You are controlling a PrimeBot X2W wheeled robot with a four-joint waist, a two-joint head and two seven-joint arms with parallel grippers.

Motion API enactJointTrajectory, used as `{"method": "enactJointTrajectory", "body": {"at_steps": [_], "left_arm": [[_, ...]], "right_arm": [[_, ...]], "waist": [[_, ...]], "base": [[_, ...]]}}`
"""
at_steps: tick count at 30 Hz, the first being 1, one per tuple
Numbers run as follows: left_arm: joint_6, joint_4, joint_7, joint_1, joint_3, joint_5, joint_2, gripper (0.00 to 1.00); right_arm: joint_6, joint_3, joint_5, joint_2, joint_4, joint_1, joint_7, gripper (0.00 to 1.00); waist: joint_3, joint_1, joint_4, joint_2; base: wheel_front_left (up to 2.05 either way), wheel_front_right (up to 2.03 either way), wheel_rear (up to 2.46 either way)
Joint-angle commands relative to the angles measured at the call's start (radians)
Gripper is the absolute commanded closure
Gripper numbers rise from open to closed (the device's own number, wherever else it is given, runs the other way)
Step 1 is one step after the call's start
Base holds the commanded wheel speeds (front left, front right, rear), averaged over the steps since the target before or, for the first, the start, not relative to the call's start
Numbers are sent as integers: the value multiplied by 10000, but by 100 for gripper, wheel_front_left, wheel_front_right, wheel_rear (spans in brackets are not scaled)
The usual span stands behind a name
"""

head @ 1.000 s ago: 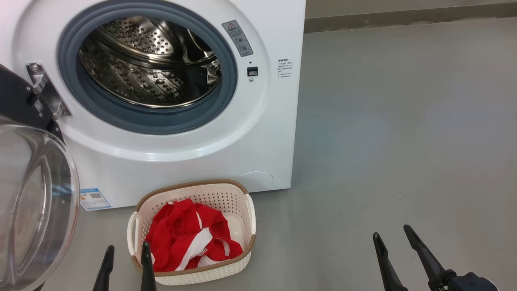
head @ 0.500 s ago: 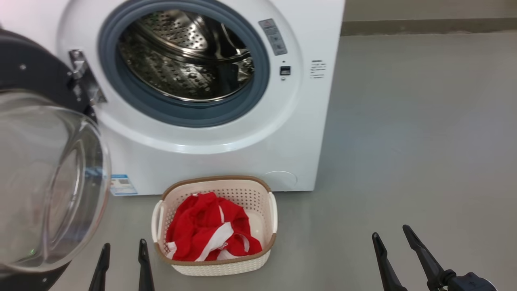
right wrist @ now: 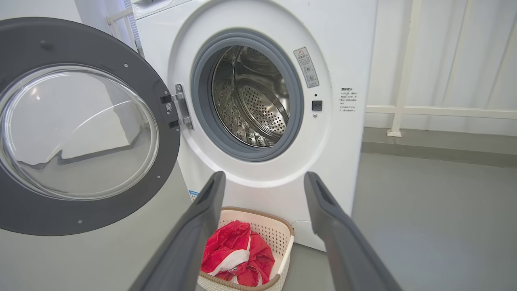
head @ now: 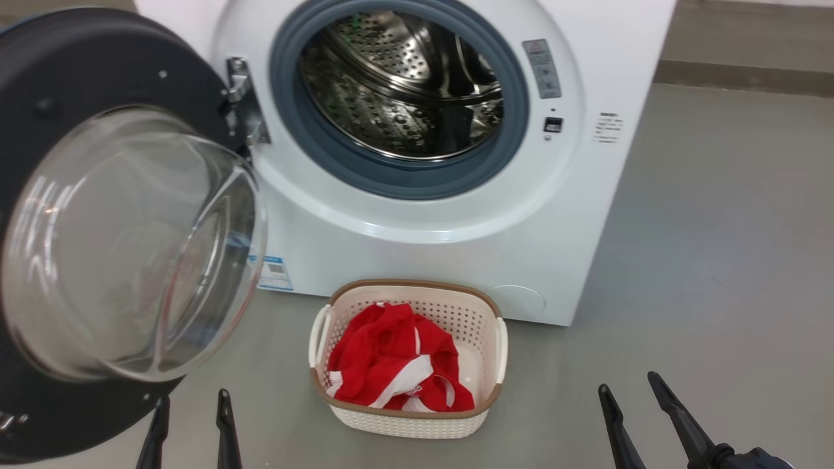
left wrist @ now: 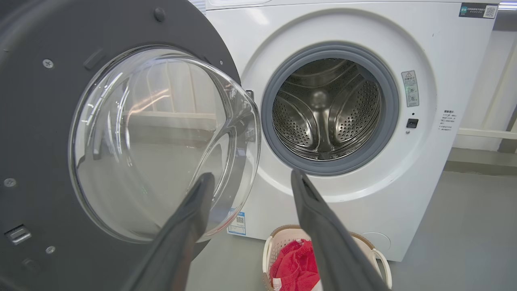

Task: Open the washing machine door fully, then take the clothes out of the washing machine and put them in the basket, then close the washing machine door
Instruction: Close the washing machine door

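We see the door (head: 124, 234) swung wide open at the left of the machine (head: 417, 254), its glass bowl bulging toward us and the steel drum (head: 404, 85) exposed. The red and white clothes (head: 391, 355) lie heaped in the basket (head: 417, 284), which stands on the floor (head: 717, 260) just in front of the machine. Our left end effector (head: 193, 396) hangs near us, left of the basket, fingers spread and empty. Our right end effector (head: 627, 383) hangs well to the right, also spread and empty.
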Motion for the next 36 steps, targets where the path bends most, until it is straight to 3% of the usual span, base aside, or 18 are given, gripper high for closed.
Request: {"method": "enactJointTrajectory", "body": {"at_steps": [1,15,27,28,29,30,36], "left_arm": [[116,-338,22,-183,323,106,101,0],[298,-578,254,-23,324,206,290,0],[424,-721,289,48,403,188,382,0],[437,-736,273,49,414,199,395,35],[450,-752,257,49,425,206,405,64],[454,-795,198,28,434,247,434,100],[517,-1125,-127,-260,651,454,623,100]], "right_arm": [[27,292,-13,-81,-296,-188,16,0],[27,366,93,-81,-264,-36,40,0],[27,432,155,-81,-195,-67,46,0],[27,434,169,-81,-192,-67,53,0],[27,438,175,-81,-191,-70,60,0],[27,441,171,-81,-194,-74,68,0],[27,397,137,-81,-244,-51,127,0]], "waist": [[-118,0,483,0],[-258,0,1890,0],[-322,0,2072,0],[-319,0,2061,0],[-316,0,2046,0],[-305,0,2029,0],[-258,0,1959,0]], "base": [[0,0,0],[0,0,0],[0,0,0],[0,0,0],[0,0,0],[0,0,0],[0,0,0]]}}
